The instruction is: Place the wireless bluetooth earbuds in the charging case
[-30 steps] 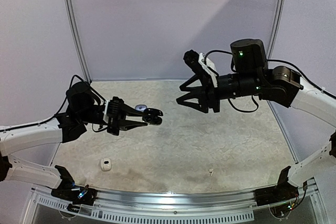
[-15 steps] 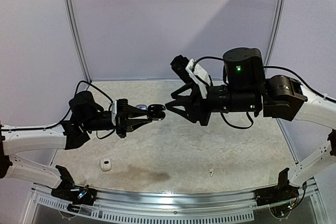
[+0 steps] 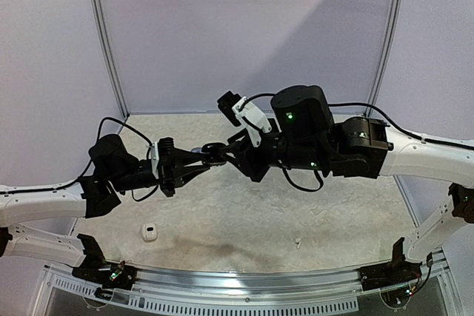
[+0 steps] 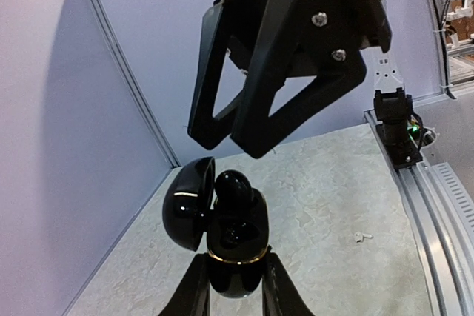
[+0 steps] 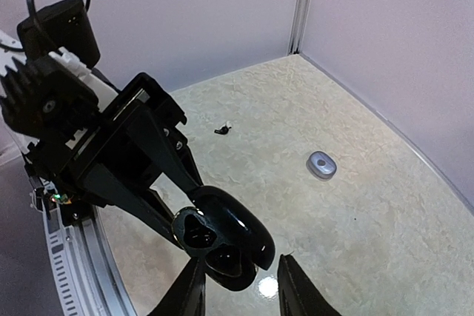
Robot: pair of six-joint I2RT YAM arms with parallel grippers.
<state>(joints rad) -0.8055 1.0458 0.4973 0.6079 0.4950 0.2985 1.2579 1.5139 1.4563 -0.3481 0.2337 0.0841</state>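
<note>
My left gripper (image 4: 234,257) is shut on the base of a glossy black charging case (image 4: 235,246) and holds it in the air with the lid (image 4: 185,201) swung open. A black earbud (image 4: 235,185) stands out of the far pocket; the near pocket looks dark and hollow. My right gripper (image 5: 241,260) is open and just short of the case (image 5: 222,246), with neither finger on it yet. In the top view the two grippers meet over mid-table, left (image 3: 207,157) and right (image 3: 233,155).
A small white case (image 3: 149,232) lies near the front left of the table. A tiny white bud (image 3: 298,242) lies front right. The right wrist view shows a silvery-grey oval piece (image 5: 322,164) and a small black bud (image 5: 222,129) on the mat.
My right arm has swung left and nearly reached the case, its jaws narrowing on the way. My left arm has held the case nearly in place.
</note>
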